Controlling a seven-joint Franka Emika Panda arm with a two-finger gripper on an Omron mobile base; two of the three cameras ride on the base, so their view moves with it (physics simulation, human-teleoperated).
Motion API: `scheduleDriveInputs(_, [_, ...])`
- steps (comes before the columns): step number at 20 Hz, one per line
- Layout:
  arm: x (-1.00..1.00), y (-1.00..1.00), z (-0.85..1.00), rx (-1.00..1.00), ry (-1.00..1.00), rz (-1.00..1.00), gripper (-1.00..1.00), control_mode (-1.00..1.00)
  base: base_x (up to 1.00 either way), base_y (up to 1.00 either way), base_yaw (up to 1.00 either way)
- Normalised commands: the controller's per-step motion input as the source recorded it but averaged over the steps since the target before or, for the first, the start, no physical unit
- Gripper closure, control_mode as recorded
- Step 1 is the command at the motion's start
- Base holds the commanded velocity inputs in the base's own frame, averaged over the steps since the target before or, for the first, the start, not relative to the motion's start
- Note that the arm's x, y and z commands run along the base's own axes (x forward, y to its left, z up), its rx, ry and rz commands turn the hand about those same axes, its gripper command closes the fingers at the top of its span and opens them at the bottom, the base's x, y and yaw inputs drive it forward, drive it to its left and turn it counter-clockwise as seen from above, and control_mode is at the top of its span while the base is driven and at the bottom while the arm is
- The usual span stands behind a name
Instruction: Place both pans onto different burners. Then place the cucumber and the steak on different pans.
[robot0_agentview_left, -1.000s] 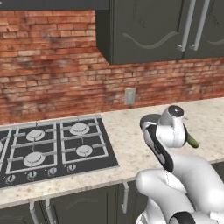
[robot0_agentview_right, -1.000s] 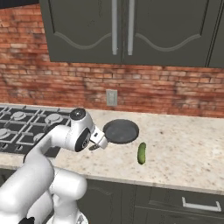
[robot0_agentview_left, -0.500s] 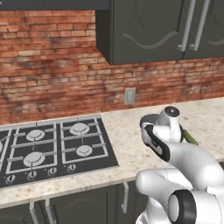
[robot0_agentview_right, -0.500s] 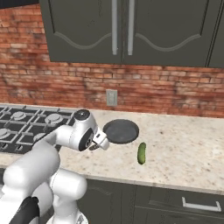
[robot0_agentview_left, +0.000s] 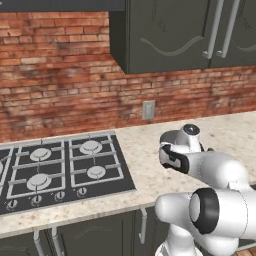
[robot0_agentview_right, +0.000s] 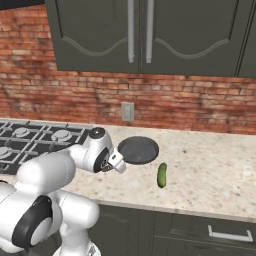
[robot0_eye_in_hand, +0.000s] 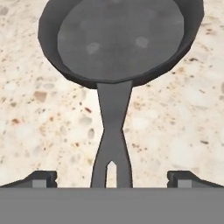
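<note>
A dark grey pan (robot0_agentview_right: 138, 149) lies on the speckled counter to the right of the cooktop, its handle (robot0_eye_in_hand: 113, 144) pointing back toward my hand. My gripper (robot0_eye_in_hand: 112, 179) hovers just above the handle's end, open, with one fingertip (robot0_eye_in_hand: 41, 178) on each side of it and nothing held. From the right base view the gripper (robot0_agentview_right: 120, 167) sits at the pan's near-left edge. A green cucumber (robot0_agentview_right: 162, 175) lies on the counter to the right of the pan. The burners (robot0_agentview_left: 91, 146) are bare under their light grey grates. The steak is out of view.
The black cooktop (robot0_agentview_left: 60, 167) lies left of the arm, with knobs along its front edge. A brick wall with an outlet (robot0_agentview_right: 127, 111) stands behind the counter, and dark cabinets (robot0_agentview_right: 145, 35) hang above. Open counter (robot0_agentview_right: 210, 170) stretches to the right of the cucumber.
The hand has eased down and a little right toward the pan's handle. The gripper has stayed open, and the pan and cucumber have not moved.
</note>
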Motion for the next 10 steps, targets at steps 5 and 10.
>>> scheduleDriveInputs(5, [0.23,0.0,-0.24,0.0,0.03,-0.03,-1.0,-1.0,0.0,0.0,0.0])
scheduleDriveInputs(10, [0.26,-0.01,-0.23,0.0,0.03,-0.03,1.0,-1.0,0.0,0.0,0.0])
